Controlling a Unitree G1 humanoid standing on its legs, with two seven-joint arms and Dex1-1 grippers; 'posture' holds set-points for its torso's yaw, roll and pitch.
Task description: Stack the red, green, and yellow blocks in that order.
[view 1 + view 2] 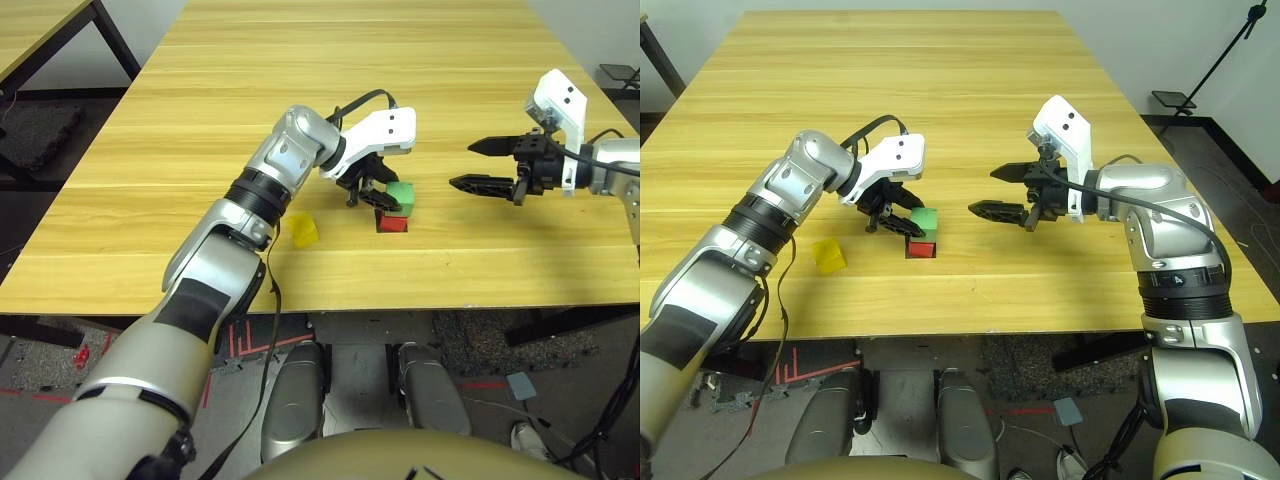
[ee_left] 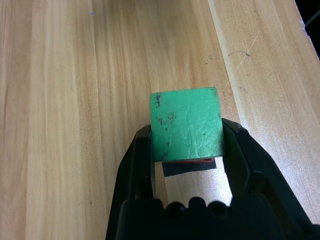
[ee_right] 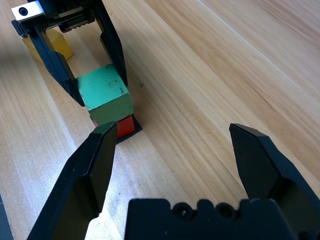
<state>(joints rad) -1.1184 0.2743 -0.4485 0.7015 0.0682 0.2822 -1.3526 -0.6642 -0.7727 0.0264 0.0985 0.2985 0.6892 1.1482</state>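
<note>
Here the left gripper (image 2: 187,145) clamps the green block (image 2: 186,122) by its sides, set on the red block (image 1: 391,222), which sits on a black patch (image 3: 131,133). The yellow block (image 1: 304,231) lies nearby on the table (image 1: 330,80). The right gripper (image 1: 481,165) hovers alongside, fingers apart.

Robot lab or test room: bare wood table (image 1: 970,80) on black legs, red tape marks (image 1: 250,335) on dark floor, black stand (image 1: 1225,55) by white wall, 2nd table (image 1: 40,25) nearby.

Red block (image 3: 125,126) mostly hidden under green block (image 3: 104,96).
</note>
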